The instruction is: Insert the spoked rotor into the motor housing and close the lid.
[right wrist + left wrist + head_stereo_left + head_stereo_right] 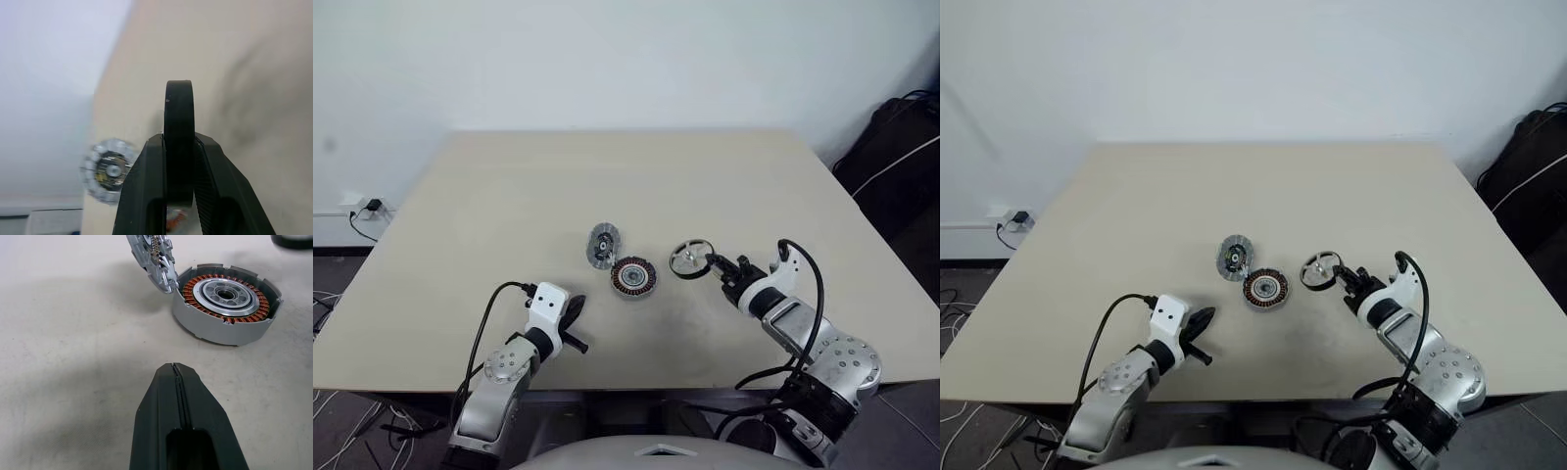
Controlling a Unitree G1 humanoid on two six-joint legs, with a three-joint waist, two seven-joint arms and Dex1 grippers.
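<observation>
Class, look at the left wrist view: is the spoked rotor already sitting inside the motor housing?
No. The motor housing shows bare copper windings and an open centre, while the spoked rotor is clamped in the right gripper.

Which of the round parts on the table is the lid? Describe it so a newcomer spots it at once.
Start at the middle of the beige table, where two round parts sit touching. The lid is the one farther from the robot, leaning tilted against the motor housing. It is a thin silver disc with a dark hub, while the housing is thicker with copper windings, and the spoked rotor is held in the right gripper.
</observation>
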